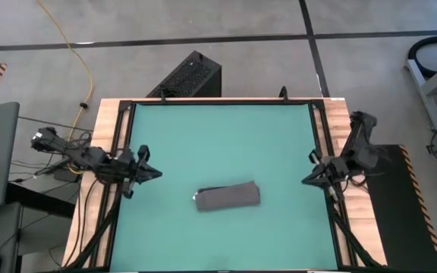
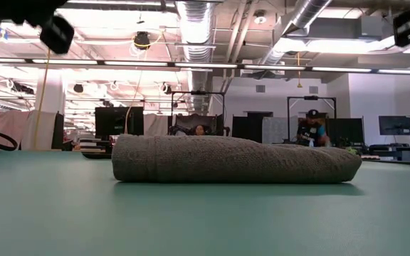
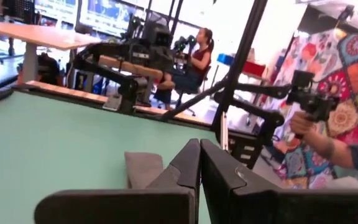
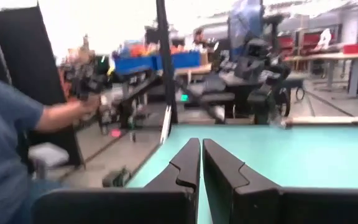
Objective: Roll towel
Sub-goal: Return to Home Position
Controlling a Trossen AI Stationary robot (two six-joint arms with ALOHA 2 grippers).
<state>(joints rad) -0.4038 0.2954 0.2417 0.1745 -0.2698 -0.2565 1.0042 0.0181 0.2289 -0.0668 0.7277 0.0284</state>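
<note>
High view: the rolled towel (image 1: 228, 196) is being shown lying near the middle of the mat (image 1: 226, 136), well apart from the left gripper (image 1: 144, 171) and right gripper (image 1: 309, 178), both being held closed and empty at opposite mat edges; unheld, the roll could be loosened by its own spring.

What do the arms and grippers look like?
The left arm and right arm are black jointed links. The left gripper and right gripper each have two flat, angular black fingers tapering to tips. Black cables run by the left arm.
</note>
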